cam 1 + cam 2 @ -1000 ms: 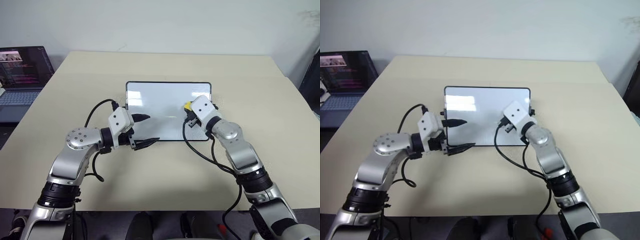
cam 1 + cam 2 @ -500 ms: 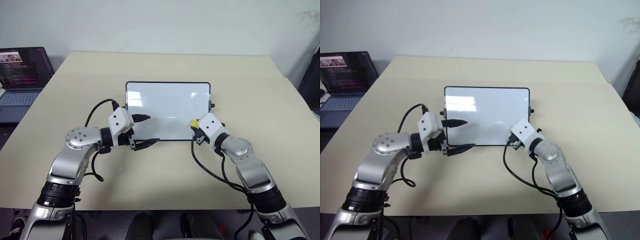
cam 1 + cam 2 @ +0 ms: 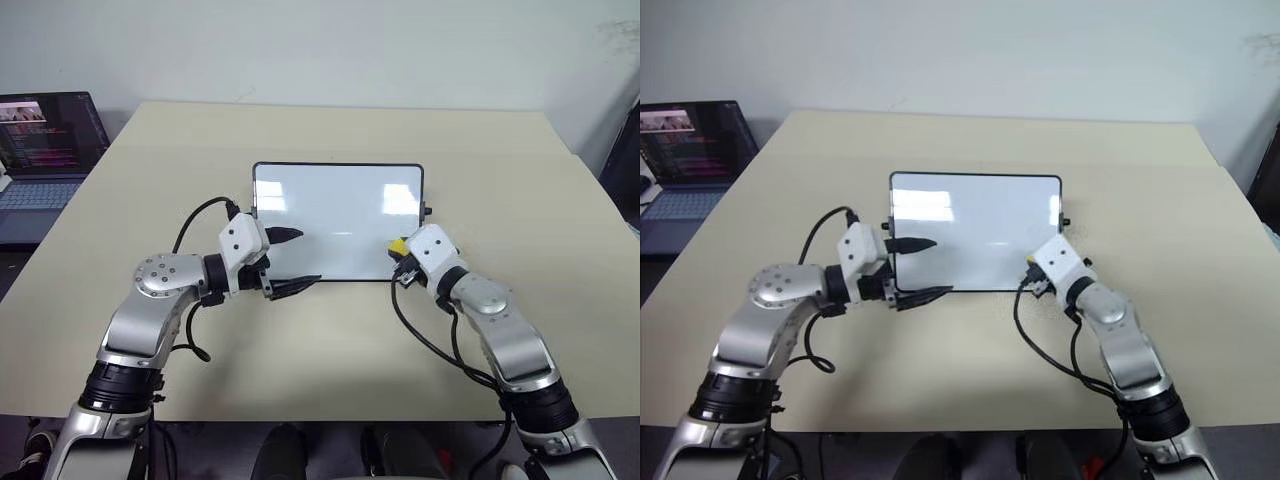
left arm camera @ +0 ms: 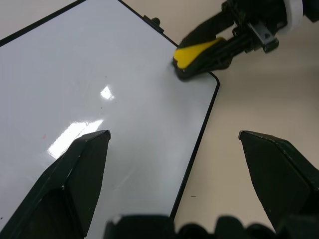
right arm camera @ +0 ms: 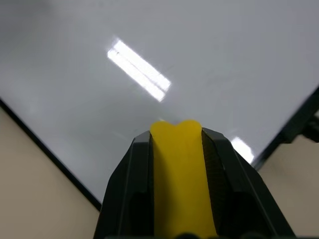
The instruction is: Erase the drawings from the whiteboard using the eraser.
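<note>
Right gripper (image 3: 402,250) has slid back from the upper right part of the whiteboard (image 3: 330,215) to its near right corner, carrying the eraser (image 4: 195,54) with it; left gripper (image 3: 292,262) has not moved. Right fingers are clamped tight on the eraser — yellow block pinched between both black pads, its dark underside touching the board by the corner. Left fingers stand wide apart, straddling the board's near left edge, holding nothing. Eraser looks light and slightly soft, best gripped by its long sides as now. Board looks stiff, glossy and slick, likely to skate on the table (image 3: 300,350) if pushed hard. No red drawings can be made out. Laptop (image 3: 40,150) sits well apart at far left — nothing blocks the wiping path.
</note>
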Robot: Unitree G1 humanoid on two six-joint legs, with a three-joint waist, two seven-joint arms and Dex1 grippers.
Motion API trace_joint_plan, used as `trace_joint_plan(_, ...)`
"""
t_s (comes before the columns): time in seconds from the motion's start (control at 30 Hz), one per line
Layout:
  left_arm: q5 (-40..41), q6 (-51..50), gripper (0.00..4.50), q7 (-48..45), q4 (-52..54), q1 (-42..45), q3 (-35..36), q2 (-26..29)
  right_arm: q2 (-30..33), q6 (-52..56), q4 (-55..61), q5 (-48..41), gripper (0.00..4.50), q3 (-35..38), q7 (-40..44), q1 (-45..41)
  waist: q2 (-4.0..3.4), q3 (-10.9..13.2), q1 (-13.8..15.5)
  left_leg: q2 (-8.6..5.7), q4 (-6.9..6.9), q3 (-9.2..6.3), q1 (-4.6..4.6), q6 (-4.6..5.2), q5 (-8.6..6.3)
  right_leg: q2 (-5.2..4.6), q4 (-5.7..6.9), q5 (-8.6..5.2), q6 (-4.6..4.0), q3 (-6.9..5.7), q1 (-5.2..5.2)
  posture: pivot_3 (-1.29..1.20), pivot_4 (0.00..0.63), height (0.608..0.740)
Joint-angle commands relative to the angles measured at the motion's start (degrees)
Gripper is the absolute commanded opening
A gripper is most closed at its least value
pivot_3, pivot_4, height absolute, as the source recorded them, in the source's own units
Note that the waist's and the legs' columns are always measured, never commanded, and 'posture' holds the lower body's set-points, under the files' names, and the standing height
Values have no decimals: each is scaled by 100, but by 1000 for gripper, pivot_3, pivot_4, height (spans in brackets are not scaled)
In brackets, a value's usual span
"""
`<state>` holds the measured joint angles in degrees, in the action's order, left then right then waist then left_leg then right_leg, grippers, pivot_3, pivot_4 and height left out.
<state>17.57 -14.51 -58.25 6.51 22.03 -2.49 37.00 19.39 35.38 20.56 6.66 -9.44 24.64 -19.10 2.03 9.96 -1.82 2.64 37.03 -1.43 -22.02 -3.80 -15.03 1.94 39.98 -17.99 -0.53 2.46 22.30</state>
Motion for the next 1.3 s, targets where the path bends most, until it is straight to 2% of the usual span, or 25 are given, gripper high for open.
trace_joint_plan(0.03,77,121,4500,-203,116,282,-132,-57,38,460,1036,-251,997,684,-105,338,0,0,16,0,-1,0,-4,0,0,0,-2,0,0,-4,0,0,150,740)
trace_joint_plan(0.2,143,178,4500,-540,43,538,-350,-185,36,913,1695,-348,997,1121,-285,1046,0,0,26,-3,-2,1,-19,-1,-1,-1,-14,-2,1,-9,2,0,150,740)
trace_joint_plan(0.33,128,304,4500,-912,-194,857,-618,-366,-282,1031,1643,-423,997,1480,-684,1500,-2,1,4,-4,-1,6,-14,-1,0,0,-7,-3,2,-9,2,0,150,740)
trace_joint_plan(0.6,41,528,4500,-1467,-475,1223,-1063,-698,-790,955,1022,-665,997,1800,-1126,1431,-4,2,-16,-8,-3,14,-1,0,0,17,-1,-3,2,2,1,0,150,740)
trace_joint_plan(1.03,26,513,4500,-1508,-346,1153,-1197,-806,-895,696,402,-1037,997,1901,-1347,1185,-4,2,-6,-7,-3,14,-2,0,-1,17,-2,-3,2,6,1,0,150,740)
trace_joint_plan(1.07,27,509,4500,-1507,-337,1143,-1198,-804,-878,683,384,-1050,1721,1902,-1359,1174,-4,2,-6,-7,-3,14,-3,0,-1,17,-2,-3,2,5,1,0,150,740)
trace_joint_plan(1.13,21,509,4500,-1503,-315,1113,-1205,-798,-857,659,354,-1101,2265,1915,-1376,1160,-4,2,-6,-7,-3,14,-3,0,-1,17,-2,-3,2,4,1,0,150,740)
trace_joint_plan(1.3,-10,529,4500,-1471,-333,1081,-1202,-808,-868,546,375,-1201,4061,1957,-1408,1148,-4,2,-6,-6,-3,14,-2,0,0,17,-2,-3,1,5,1,0,150,740)
